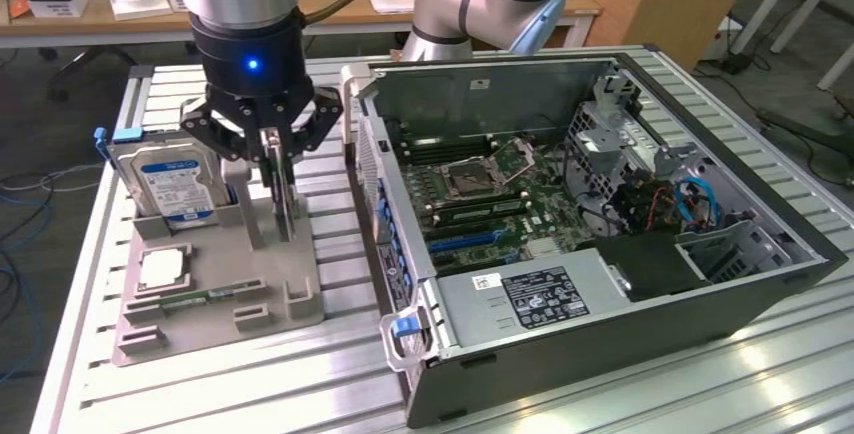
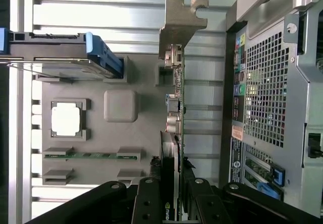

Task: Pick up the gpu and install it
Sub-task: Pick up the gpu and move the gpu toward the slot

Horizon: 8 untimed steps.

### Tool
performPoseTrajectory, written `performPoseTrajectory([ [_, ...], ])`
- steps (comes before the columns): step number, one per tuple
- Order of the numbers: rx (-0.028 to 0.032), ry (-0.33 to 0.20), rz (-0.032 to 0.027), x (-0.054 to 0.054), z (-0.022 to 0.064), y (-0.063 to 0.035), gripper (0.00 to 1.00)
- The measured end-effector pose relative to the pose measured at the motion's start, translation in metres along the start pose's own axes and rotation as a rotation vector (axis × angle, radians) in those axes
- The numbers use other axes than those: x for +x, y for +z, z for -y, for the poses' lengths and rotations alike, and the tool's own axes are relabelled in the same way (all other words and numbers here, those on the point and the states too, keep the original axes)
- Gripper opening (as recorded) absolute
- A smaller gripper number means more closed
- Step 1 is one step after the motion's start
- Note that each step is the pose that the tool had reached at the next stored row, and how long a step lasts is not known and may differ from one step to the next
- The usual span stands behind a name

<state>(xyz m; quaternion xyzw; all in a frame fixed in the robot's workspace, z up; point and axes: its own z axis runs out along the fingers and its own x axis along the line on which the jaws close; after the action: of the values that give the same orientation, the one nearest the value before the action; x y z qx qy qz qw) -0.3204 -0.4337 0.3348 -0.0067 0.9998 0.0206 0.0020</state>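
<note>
One gpu [image 1: 282, 194] stands on edge in the gray holder [image 1: 267, 289], beside the hard drive [image 1: 167, 184] slotted there, and your gripper [image 1: 275, 149] pinches its top edge.

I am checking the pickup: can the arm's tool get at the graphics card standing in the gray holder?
Likely yes. The tool sits directly over the graphics card, fingers closed on its top edge. The hard drive beside it stands apart, blocking nothing.
</note>
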Motion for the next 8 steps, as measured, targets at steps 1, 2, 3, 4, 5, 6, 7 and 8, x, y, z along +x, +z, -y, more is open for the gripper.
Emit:
performPoseTrajectory([
  [1,0.0,0.0,0.0001,0.0,0.0,-0.0005,0.26],
  [2,0.0,0.0,0.0,0.0,0.0,-0.0009,0.26],
  [3,0.0,0.0,0.0001,0.0,0.0,-0.0014,0.26],
  [4,0.0,0.0,0.0001,0.0,-0.0001,-0.0018,0.26],
  [5,0.0,0.0,0.0,0.0,-0.0001,-0.0024,0.26],
  [6,0.0,0.0,0.0,0.0,-0.0001,-0.0028,0.26],
  [7,0.0,0.0,0.0001,0.0,-0.0001,-0.0032,0.26],
  [8,0.0,0.0,0.0,0.0,-0.0001,-0.0037,0.26],
])
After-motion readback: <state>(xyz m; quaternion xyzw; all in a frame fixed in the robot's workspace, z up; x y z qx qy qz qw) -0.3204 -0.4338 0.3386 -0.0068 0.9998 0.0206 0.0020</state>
